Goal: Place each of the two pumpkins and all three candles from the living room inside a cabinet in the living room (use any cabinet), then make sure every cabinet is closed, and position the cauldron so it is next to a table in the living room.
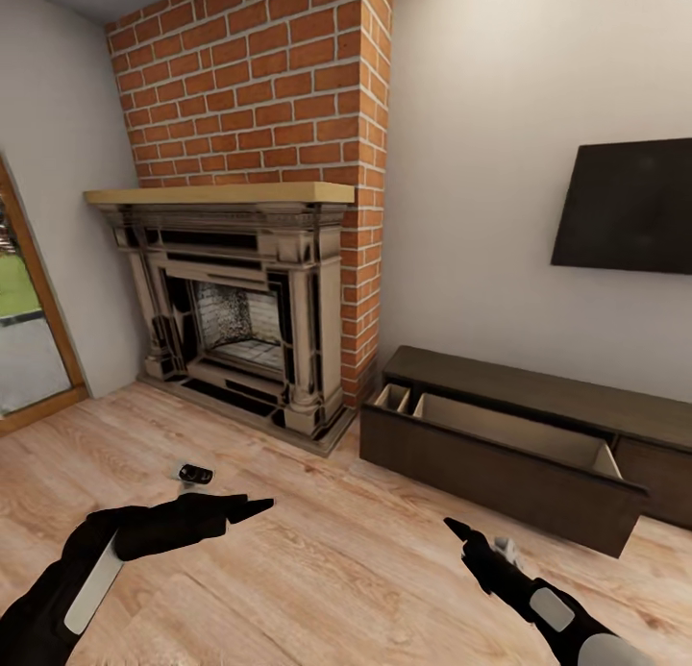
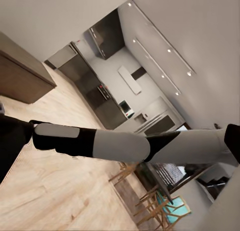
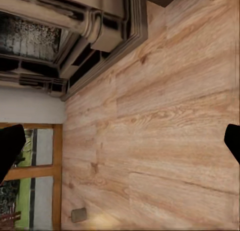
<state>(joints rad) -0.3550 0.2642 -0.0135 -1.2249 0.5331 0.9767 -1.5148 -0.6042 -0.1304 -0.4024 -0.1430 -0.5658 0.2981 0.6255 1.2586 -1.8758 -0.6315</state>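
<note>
The cabinet [image 1: 538, 382] is a long, low dark-brown unit against the right wall under the TV. Its left drawer [image 1: 500, 479] is pulled out, and the pale wood inside with a divider at one end looks empty. The right drawer [image 1: 663, 464] is shut. My left gripper [image 1: 252, 507] hovers low over the floor in front of the fireplace, open and holding nothing. My right gripper [image 1: 476, 541] hangs just short of the open drawer's front, with its fingers [image 3: 233, 141] spread wide over bare floorboards. A small dark and silver part juts from my left gripper.
A brick chimney and fireplace [image 1: 240, 320] with a wooden mantel fill the corner ahead. A glass door [image 1: 24, 330] stands at the left. A dark TV [image 1: 625, 205] hangs on the right wall. A kitchen [image 2: 115, 91] and dining chairs show far off in the left wrist view.
</note>
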